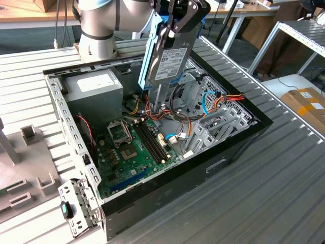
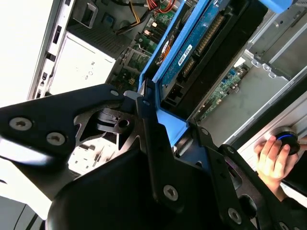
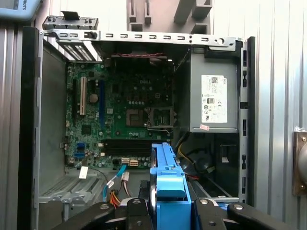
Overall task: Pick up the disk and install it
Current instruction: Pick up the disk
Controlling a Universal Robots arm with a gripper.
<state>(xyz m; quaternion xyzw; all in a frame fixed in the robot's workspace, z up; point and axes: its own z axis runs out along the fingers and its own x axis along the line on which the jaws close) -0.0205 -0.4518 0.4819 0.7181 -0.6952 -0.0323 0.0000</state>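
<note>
The disk (image 1: 170, 61) hangs on edge above the open computer case (image 1: 233, 147), its grey labelled face toward the exterior camera and its light-blue carrier frame along the sides. My gripper (image 1: 179, 20) is shut on the disk's upper end, over the case's far middle. In the second wrist view the disk (image 2: 204, 40) shows its circuit-board side and blue frame running away from the black fingers (image 2: 153, 139). The first wrist view looks straight down past the disk's blue frame (image 3: 168, 184) onto the motherboard (image 3: 124, 115).
Inside the case are a power supply (image 1: 94, 84), a green motherboard (image 1: 132, 147), loose coloured cables (image 1: 223, 99) and a metal drive cage (image 1: 213, 124). A grey fixture (image 1: 30, 137) sits at the exterior view's left. A person's hand (image 2: 271, 160) rests on a round device.
</note>
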